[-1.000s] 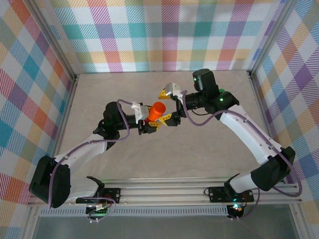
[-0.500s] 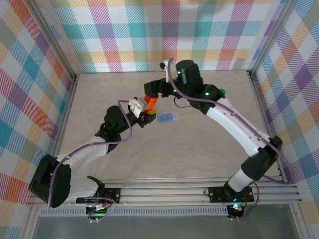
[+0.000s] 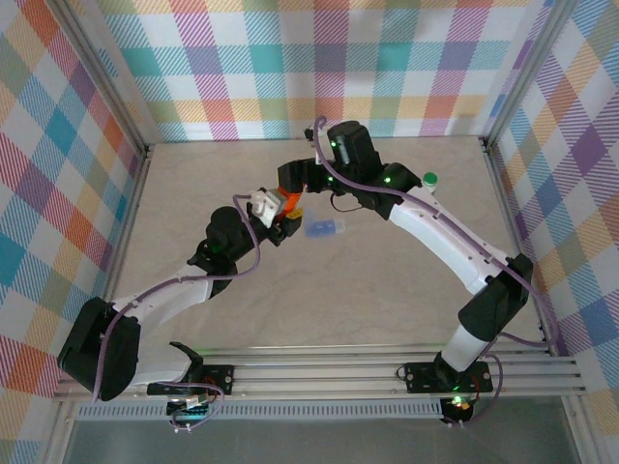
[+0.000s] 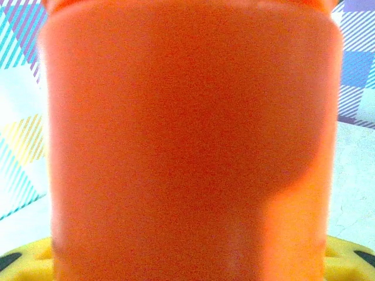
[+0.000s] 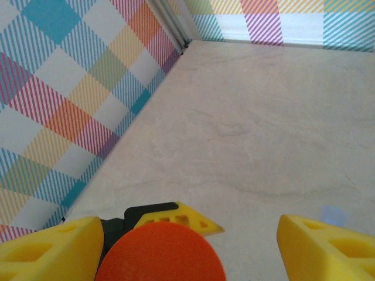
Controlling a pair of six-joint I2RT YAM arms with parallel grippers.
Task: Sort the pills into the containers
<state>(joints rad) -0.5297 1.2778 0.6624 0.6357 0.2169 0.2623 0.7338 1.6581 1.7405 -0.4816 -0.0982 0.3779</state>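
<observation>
My left gripper (image 3: 281, 215) is shut on the all-orange pill bottle (image 4: 187, 140) and holds it tilted above the table, left of centre. Its yellow fingertips (image 4: 19, 261) peek out at the bottle's base. My right gripper (image 3: 289, 191) hangs over the bottle from behind. Its jaws stand open either side of the orange cap (image 5: 161, 254). The left finger (image 5: 50, 249) sits close to the cap and the right finger (image 5: 328, 246) stands well apart. The flat blue box (image 3: 324, 229) lies on the table just right of the bottle. The green-capped bottle (image 3: 428, 179) stands far right. The pills are hidden.
Plaid walls (image 3: 87, 145) enclose the beige table (image 3: 368, 290) on three sides. The right arm's white links (image 3: 440, 242) arch over the table's right half. Bare tabletop (image 5: 263, 117) stretches beyond the bottle toward the back left corner.
My right arm swung left and now hovers over the orange bottle with its jaws narrower. The left gripper carried the bottle a little back and left, uncovering the blue box.
</observation>
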